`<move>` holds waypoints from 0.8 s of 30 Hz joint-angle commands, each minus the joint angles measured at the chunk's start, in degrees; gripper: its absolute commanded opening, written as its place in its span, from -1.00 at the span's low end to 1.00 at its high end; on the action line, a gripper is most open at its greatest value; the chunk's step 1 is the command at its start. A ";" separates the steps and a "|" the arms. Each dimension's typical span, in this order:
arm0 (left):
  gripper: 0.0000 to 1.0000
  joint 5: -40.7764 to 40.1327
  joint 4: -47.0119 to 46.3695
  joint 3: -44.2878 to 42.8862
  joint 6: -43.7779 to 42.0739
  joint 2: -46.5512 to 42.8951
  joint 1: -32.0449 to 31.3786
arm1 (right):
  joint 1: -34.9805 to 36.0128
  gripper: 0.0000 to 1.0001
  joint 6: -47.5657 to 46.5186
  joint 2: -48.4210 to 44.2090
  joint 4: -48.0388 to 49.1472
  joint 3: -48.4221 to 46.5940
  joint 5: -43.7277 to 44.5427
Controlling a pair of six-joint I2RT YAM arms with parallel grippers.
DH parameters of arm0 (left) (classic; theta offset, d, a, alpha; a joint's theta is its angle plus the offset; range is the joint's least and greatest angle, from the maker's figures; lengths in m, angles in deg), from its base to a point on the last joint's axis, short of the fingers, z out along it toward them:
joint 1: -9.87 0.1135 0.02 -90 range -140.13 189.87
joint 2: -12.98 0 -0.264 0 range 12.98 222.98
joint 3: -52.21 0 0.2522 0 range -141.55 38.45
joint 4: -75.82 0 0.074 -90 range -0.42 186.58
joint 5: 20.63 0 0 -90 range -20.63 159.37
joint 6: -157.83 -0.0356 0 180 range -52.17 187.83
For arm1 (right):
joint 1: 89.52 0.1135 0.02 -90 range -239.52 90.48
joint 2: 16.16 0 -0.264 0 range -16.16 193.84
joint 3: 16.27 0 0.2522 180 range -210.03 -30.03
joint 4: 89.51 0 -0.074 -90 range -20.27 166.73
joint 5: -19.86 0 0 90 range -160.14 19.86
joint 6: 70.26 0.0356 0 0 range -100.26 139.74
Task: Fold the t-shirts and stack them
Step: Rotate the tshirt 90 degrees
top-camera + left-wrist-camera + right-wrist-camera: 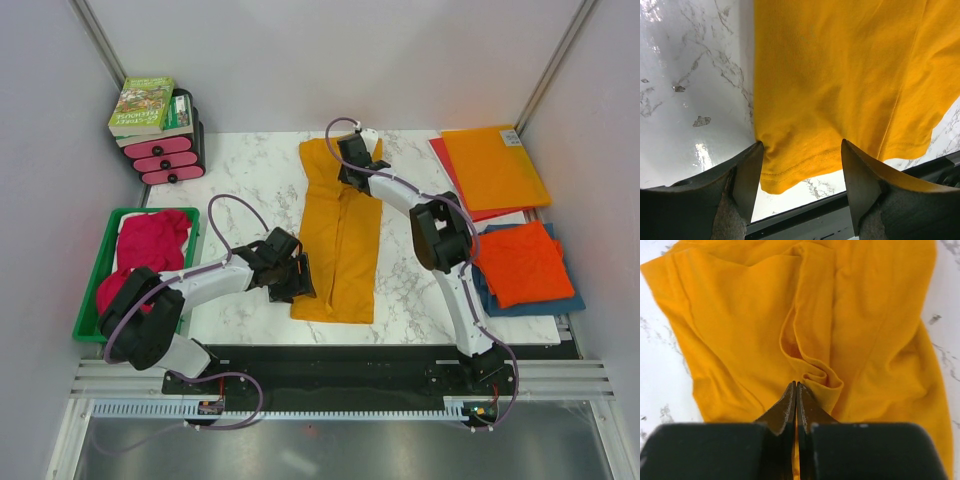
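Note:
A golden-orange t-shirt [340, 240] lies folded lengthwise on the marble table, running from back to front. My left gripper [298, 282] is open at its near left corner. In the left wrist view the fingers [751, 175] straddle the hem corner of the shirt [840, 75], with the gripper [802, 145] just above the table. My right gripper [358, 182] is at the shirt's far end. In the right wrist view it [796, 384] is shut on a puckered fold of the shirt [740, 330]. A folded red-orange t-shirt [522, 262] lies on a blue one [560, 303] at the right.
Magenta-pink t-shirts [150, 242] fill a green bin [88, 322] at the left. Stiff orange [495, 165] and red [445, 155] sheets lie at the back right. Books [143, 105] sit on pink drawers [165, 158] at the back left. White walls enclose the table.

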 commanded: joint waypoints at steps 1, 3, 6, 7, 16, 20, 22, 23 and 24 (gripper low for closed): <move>0.42 -0.04 -0.47 0.23 1.24 2.11 -0.30 | -1.38 -0.89 -0.29 -5.64 -0.62 2.87 4.39; 0.42 -0.04 -0.47 0.23 1.15 2.11 -0.30 | -1.47 -0.90 -0.82 -7.22 -0.53 4.62 5.27; 0.42 0.04 -0.47 0.14 1.15 2.02 -0.30 | -1.64 -0.91 -1.17 -9.50 -0.53 7.08 6.68; 0.42 -0.04 -0.47 0.14 1.15 2.02 -0.30 | -1.73 -0.92 -1.26 -10.82 -0.61 7.70 7.47; 0.42 0.31 -0.99 -0.21 1.15 1.93 -0.30 | -2.17 -0.81 -3.63 -11.56 1.16 5.18 1.60; 0.42 0.66 -0.99 -0.57 1.06 1.40 -0.30 | -2.26 -0.78 -3.20 -4.25 -3.95 -5.20 -1.84; 0.42 1.01 -1.08 -0.74 0.98 1.40 -0.30 | -2.26 -0.79 -2.93 -1.44 -4.83 -6.35 -2.37; 0.42 1.01 -1.08 -0.83 0.89 1.40 -0.30 | -2.52 -0.80 -2.67 -0.82 -5.36 -6.18 -2.37; 0.42 1.27 -0.99 -0.83 0.80 1.49 -0.30 | -2.70 -0.81 -2.23 -0.29 -5.62 -5.75 -2.54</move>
